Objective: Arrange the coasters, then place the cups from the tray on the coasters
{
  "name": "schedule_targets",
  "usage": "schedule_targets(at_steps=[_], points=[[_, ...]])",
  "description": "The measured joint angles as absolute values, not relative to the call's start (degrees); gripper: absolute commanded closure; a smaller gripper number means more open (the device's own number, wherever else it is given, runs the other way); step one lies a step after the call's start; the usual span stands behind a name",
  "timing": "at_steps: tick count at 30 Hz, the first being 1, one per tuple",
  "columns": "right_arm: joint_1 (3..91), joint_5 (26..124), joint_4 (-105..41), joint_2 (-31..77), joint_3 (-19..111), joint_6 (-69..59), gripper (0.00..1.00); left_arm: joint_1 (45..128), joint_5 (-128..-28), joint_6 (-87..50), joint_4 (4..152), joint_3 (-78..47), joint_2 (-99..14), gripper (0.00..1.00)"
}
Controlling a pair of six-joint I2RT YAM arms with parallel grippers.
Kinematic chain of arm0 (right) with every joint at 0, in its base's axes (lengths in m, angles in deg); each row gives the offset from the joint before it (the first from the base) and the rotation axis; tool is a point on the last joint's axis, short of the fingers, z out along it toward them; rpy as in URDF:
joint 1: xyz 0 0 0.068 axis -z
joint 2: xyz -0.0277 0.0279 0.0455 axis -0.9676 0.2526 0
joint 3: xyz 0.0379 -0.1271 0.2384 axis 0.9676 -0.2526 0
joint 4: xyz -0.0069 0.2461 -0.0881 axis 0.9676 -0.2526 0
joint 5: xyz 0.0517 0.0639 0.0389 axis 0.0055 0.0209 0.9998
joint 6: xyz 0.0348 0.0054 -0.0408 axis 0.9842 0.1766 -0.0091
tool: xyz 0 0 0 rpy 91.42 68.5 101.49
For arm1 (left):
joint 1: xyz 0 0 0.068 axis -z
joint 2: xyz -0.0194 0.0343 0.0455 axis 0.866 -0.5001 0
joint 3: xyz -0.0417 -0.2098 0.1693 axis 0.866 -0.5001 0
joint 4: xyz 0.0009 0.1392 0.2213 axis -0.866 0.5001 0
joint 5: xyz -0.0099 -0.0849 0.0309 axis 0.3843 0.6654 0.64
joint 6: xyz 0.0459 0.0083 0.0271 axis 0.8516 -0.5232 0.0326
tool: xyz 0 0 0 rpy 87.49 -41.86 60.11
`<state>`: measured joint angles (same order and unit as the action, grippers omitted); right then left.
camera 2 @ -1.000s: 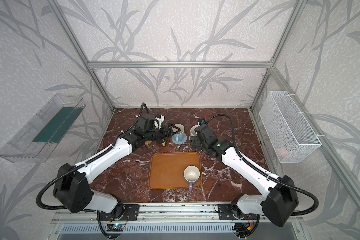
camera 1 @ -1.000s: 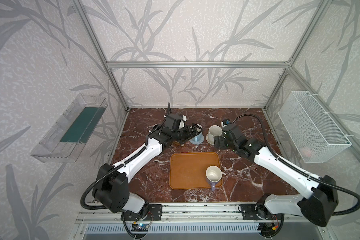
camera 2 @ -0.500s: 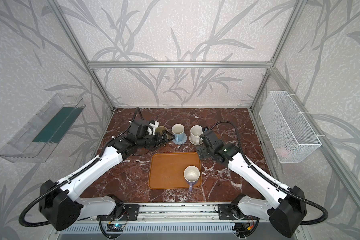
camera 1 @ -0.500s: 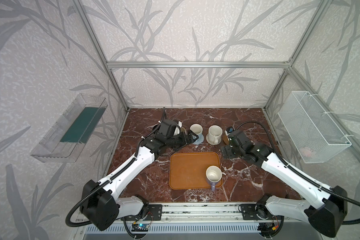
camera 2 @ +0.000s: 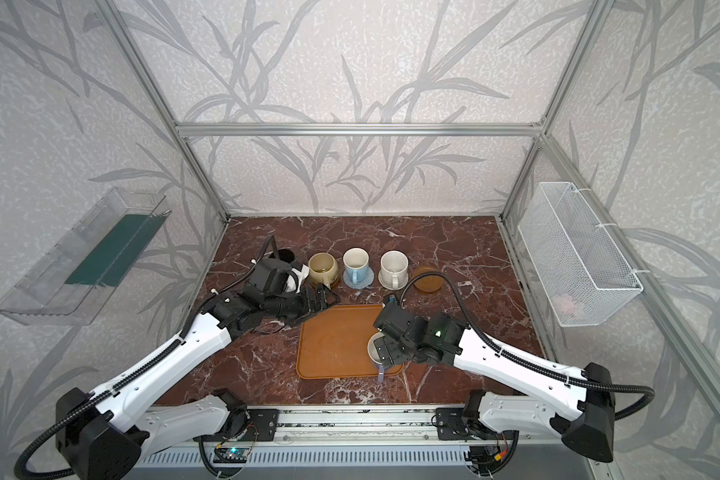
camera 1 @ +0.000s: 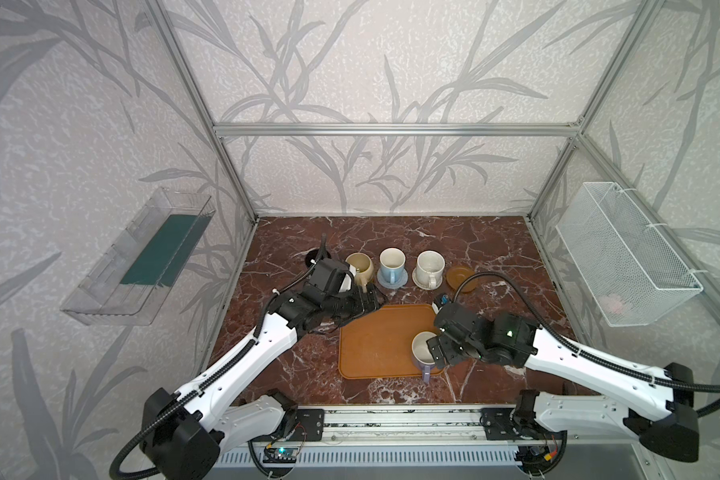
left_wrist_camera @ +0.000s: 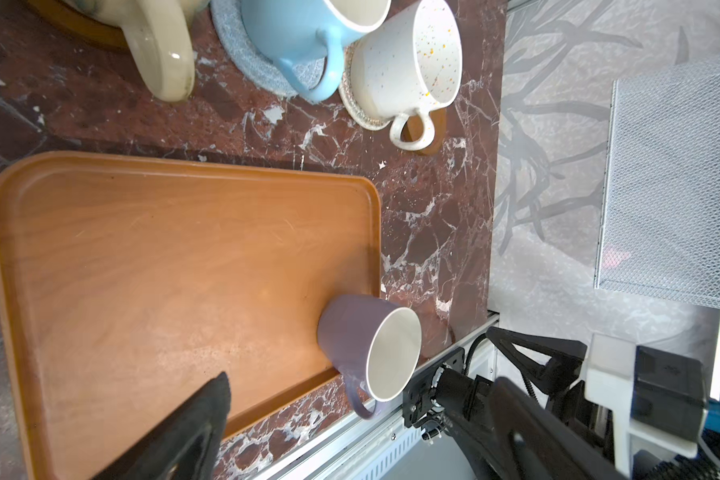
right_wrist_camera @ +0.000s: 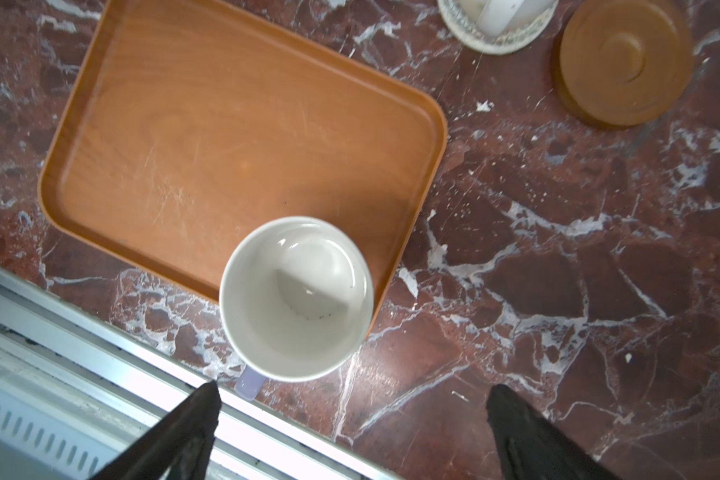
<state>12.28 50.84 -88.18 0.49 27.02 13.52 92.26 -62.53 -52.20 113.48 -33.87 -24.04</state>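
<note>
Looking at the right gripper (right_wrist_camera: 352, 386) first: jaws spread wide, gripping nothing, hanging over the lavender cup (right_wrist_camera: 296, 299), no contact that I can see. That cup stands upright in the lower right corner of the tray (camera 1: 375, 340) in both top views, with its handle poking out over the rim toward the bottom of the frame. Left gripper (camera 2: 324, 300) is wide open too and empty, sitting at the tray's upper left corner.

Just above the tray there's a row:
- cream-yellow cup (camera 1: 359, 266) on a brown coaster (left_wrist_camera: 80, 29)
- light blue cup (camera 1: 392, 262) on the blue-grey coaster (camera 1: 398, 285)
- speckled white cup (camera 1: 430, 266) on the cream coaster (camera 1: 418, 283)
- 1 bare brown coaster (camera 1: 460, 276) at the right end
</note>
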Motion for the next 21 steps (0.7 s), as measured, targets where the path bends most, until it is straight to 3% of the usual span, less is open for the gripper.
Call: schedule_targets(at_steps=[6, 21], points=[[4.4, 49.5, -88.3, 0.5, 24.7, 22.2, 0.04, 92.7, -62.6, -52.3, 115.3, -35.7, -22.8, 0.01], [3.3, 51.7, -84.7, 2.7, 19.6, 28.3, 0.05, 94.6, -63.5, -55.7, 115.6, -40.2, -19.2, 0.01]])
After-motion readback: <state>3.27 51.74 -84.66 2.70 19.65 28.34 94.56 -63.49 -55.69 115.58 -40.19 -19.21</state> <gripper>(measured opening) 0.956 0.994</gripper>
